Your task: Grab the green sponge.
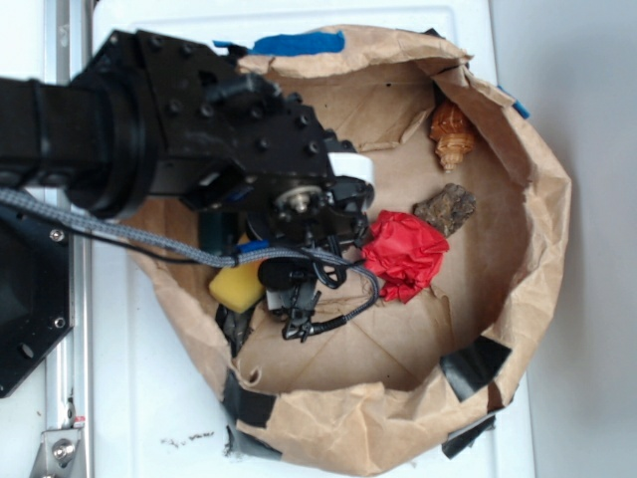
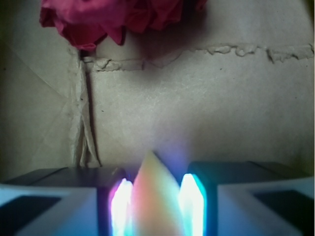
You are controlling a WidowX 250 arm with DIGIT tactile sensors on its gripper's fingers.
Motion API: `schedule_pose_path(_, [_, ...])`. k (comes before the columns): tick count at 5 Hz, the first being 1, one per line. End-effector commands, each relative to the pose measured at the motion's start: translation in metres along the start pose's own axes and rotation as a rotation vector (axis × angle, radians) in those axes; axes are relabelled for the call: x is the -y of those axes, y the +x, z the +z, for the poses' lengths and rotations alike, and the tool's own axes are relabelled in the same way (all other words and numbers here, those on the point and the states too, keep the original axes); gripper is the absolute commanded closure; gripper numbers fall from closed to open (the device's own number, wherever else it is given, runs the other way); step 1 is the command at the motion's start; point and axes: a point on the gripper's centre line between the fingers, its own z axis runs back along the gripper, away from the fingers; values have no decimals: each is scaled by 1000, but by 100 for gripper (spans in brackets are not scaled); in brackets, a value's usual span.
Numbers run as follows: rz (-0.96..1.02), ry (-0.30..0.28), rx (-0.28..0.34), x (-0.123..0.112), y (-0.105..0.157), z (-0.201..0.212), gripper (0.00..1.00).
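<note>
Black robot arm [image 1: 149, 119] comes in from the left of the exterior frame and covers most of the left half of the brown paper-lined basin [image 1: 518, 199].

Dark green smooth sponge [image 1: 213, 233]: only a dark sliver shows at centre-left under the arm, just above the yellow wedge-shaped sponge [image 1: 235, 287]. Can't tell if the two touch.

Tool [image 2: 156, 201]: in the wrist view the jaws sit fairly narrow at bottom centre with a pale wedge tip between them. That looks like the yellow wedge, not the target. Glare on both sides, so can't tell if the fingers [image 2: 120, 206] are actually pressing it.

To do this step well:
- don't commit to a squeeze here, it looks like the wrong object
- open up and clear the wedge
- re-centre toward the centre-left of the exterior frame, over the green one
- span its narrow width, not its length
- it's smooth, so go low before closing

Right of the tool, the red crumpled wad [image 1: 403, 254] lies near. Keep the move away from it.
</note>
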Motion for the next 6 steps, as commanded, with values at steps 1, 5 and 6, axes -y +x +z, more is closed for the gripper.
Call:
schedule_pose_path(1, [-8, -9, 76, 15, 19, 36, 100])
schedule_pose_path(5, [-90, 71, 232, 20, 28, 147, 100])
schedule_pose_path(6, [-77, 100, 214, 22, 30, 149, 100])
